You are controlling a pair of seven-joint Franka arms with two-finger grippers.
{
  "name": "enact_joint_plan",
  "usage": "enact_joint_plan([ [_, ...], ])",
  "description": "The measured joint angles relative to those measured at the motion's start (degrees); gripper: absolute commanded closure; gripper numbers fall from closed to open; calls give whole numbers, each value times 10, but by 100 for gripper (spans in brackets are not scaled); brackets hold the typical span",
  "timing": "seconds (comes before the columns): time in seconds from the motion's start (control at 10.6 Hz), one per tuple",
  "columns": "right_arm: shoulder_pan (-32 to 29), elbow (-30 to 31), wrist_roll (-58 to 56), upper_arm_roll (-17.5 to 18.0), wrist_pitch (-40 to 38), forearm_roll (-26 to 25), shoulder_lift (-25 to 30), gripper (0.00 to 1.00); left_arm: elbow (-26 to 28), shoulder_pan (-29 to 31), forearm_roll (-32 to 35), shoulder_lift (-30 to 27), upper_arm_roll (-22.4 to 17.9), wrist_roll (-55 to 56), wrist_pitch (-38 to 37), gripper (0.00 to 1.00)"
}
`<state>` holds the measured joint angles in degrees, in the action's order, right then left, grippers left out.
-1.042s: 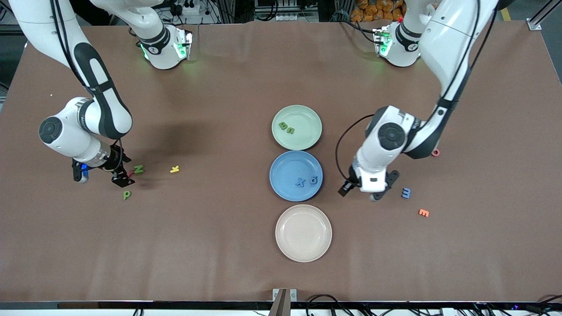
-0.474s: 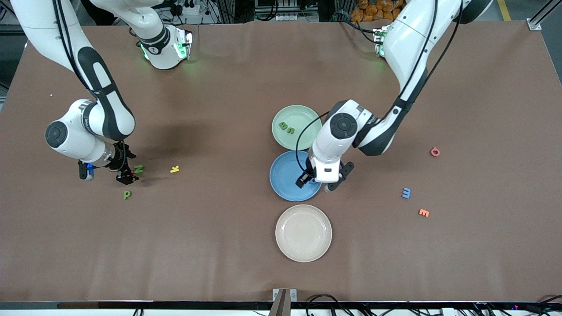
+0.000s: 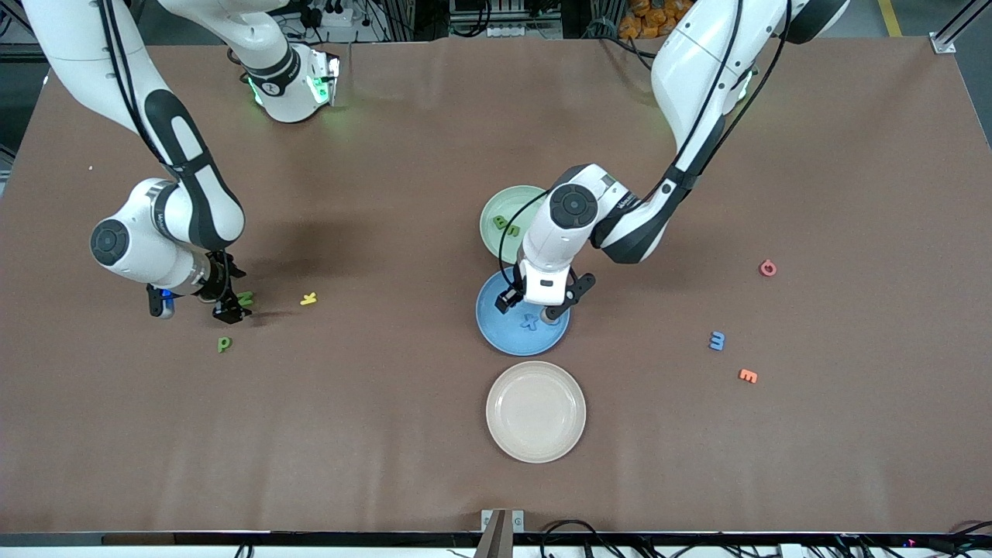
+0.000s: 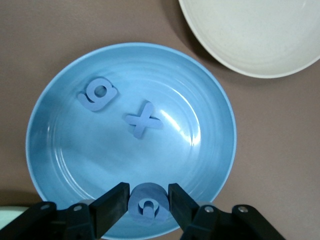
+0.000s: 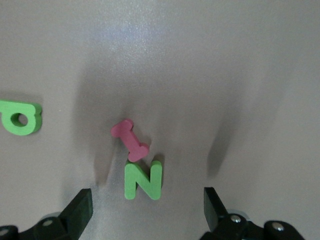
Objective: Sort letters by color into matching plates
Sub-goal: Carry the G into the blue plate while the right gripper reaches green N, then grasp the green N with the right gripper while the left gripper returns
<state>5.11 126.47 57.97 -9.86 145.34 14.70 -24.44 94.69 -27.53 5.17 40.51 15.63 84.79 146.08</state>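
My left gripper hangs over the blue plate, shut on a small blue letter. Two blue letters lie in that plate: an x and a 9-shaped one. The left arm hides part of the pale green plate, where two green letters show. Another blue letter lies on the table toward the left arm's end. My right gripper is open, low over the table, its fingers either side of a green N. A green P lies nearer the camera.
A pink letter touches the N. A yellow K lies beside them. The beige plate sits nearer the camera than the blue one. An orange letter and a red one lie toward the left arm's end.
My left arm has swung from the table near the loose blue letter to above the blue plate, carrying its blue letter. The right gripper has edged a little toward the N.
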Motion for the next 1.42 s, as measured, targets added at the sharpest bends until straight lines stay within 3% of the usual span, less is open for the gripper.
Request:
enact_joint_plan([
  [0.19,0,0,0,0,0,0,-2,12,-5,0,0,4,-2,-33,3,0],
  [0.47,0,0,1,-1,2,0,-9,13,-19,-1,2,4,-4,-42,3,0],
  [0.66,0,0,1,-1,14,0,-14,16,-23,2,54,3,-22,-44,3,0],
  [0.76,0,0,1,-1,20,0,-15,22,-23,7,81,3,-29,-49,2,0],
  [1.04,1,-1,1,-1,26,0,-15,31,-23,54,129,2,-34,-224,-41,0],
  [1.14,1,-1,1,-1,26,0,-16,37,-23,74,130,1,-34,-289,-62,0],
  [1.42,2,-3,1,-1,28,0,-16,79,-24,115,130,-5,-32,-434,-119,0],
])
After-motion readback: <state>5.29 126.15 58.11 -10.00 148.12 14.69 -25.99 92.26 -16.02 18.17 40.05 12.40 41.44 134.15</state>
